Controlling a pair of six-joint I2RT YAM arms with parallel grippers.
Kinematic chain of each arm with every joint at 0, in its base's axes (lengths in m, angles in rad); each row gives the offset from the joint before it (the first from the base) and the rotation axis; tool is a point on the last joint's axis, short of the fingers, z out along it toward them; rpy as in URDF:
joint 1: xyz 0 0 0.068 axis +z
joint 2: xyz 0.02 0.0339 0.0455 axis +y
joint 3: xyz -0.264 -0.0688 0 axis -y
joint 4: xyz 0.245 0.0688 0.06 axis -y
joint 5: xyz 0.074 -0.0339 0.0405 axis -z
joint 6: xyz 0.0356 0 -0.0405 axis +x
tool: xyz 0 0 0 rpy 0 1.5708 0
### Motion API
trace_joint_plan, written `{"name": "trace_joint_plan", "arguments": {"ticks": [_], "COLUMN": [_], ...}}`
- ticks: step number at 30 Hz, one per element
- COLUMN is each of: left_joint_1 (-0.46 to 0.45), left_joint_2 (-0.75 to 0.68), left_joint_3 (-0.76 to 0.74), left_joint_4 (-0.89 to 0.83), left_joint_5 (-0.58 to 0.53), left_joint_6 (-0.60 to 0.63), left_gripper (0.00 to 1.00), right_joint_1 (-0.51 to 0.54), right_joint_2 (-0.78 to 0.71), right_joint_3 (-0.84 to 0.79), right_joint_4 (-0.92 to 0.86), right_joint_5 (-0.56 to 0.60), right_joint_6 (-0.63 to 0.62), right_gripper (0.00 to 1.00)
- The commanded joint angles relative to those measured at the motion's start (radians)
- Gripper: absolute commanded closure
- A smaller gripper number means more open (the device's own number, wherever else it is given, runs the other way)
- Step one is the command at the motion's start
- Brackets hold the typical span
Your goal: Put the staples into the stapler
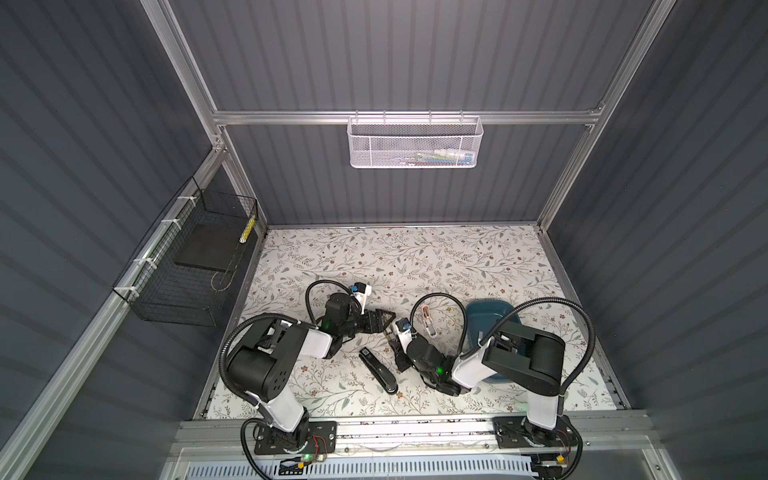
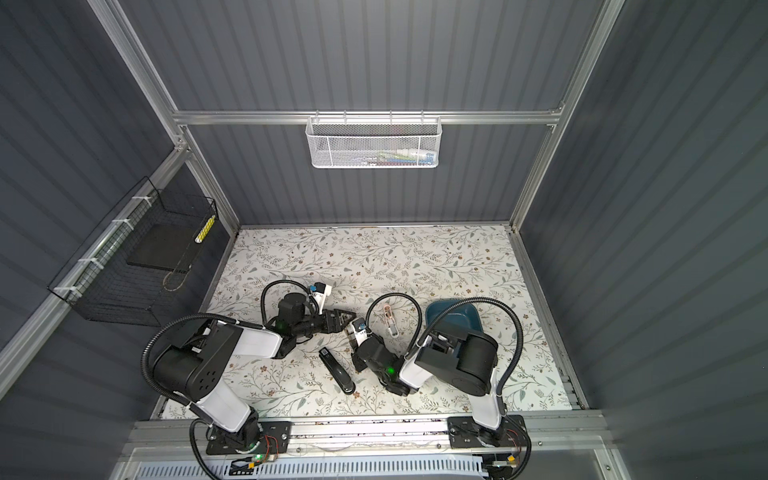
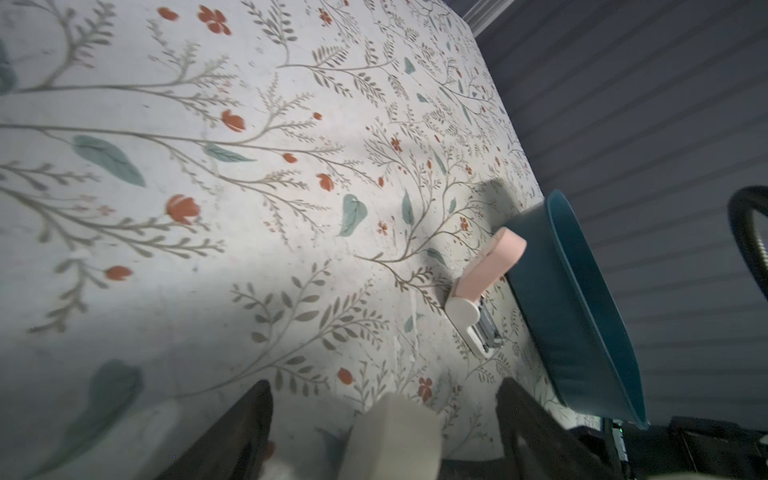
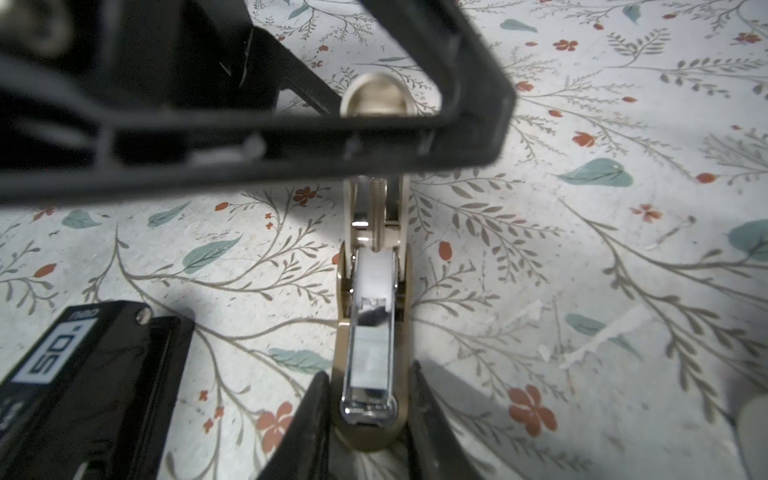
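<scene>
In the left wrist view the left gripper (image 3: 386, 411) is released, its fingers (image 3: 245, 432) spread wide over the floral table (image 3: 208, 249). Between them sits a pale blurred shape that touches neither finger; what it is cannot be told here. Farther off, a pink stapler (image 3: 490, 270) lies open with its pink arm tilted up off its white base, close to a teal bin (image 3: 582, 299). In the right wrist view the right gripper (image 4: 369, 374) grasps the tan stapler (image 4: 365, 436), one finger (image 4: 316, 415) on each side of its base. That stapler is open, and the staples (image 4: 370, 357) lie as a silvery strip in its metal channel, towards the gripped end. The black frame of the left gripper hangs over the tan stapler's far end, where the lid stands raised. A black stapler (image 4: 83, 374) lies closed just beside the tan stapler, apart from it. In both top views the two grippers meet over the tan stapler and hide most of it. The black stapler (image 1: 378, 370) (image 2: 337, 370) lies just on its near side. The pink stapler (image 1: 428, 322) (image 2: 390, 322) sits between the tan stapler and the bin (image 1: 482, 318) (image 2: 451, 311).
</scene>
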Motion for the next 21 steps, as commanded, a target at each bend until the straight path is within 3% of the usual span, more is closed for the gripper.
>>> {"name": "trace_joint_plan", "arguments": {"ticks": [1, 5, 15, 21], "left_joint_1": [-0.060, -0.100, -0.127, -0.126], "left_joint_2": [0.016, 0.049, 0.064, -0.072], "left_joint_3": [-0.029, -0.079, -0.189, -0.202], "left_joint_4": [0.084, 0.188, 0.403, 0.262], "left_joint_5": [-0.001, -0.013, 0.012, -0.127], "left_joint_6": [0.024, 0.025, 0.031, 0.058], "left_gripper": [0.18, 0.24, 0.19, 0.15], "right_joint_1": [-0.004, -0.005, -0.007, -0.006], "right_joint_2": [0.019, 0.017, 0.026, 0.018], "right_joint_3": [-0.021, -0.027, -0.029, -0.037], "right_joint_4": [-0.030, -0.023, -0.014, -0.017], "right_joint_5": [-0.032, -0.032, -0.030, -0.030], "right_joint_6": [0.017, 0.020, 0.025, 0.020], "right_gripper": [0.80, 0.81, 0.81, 0.82]}}
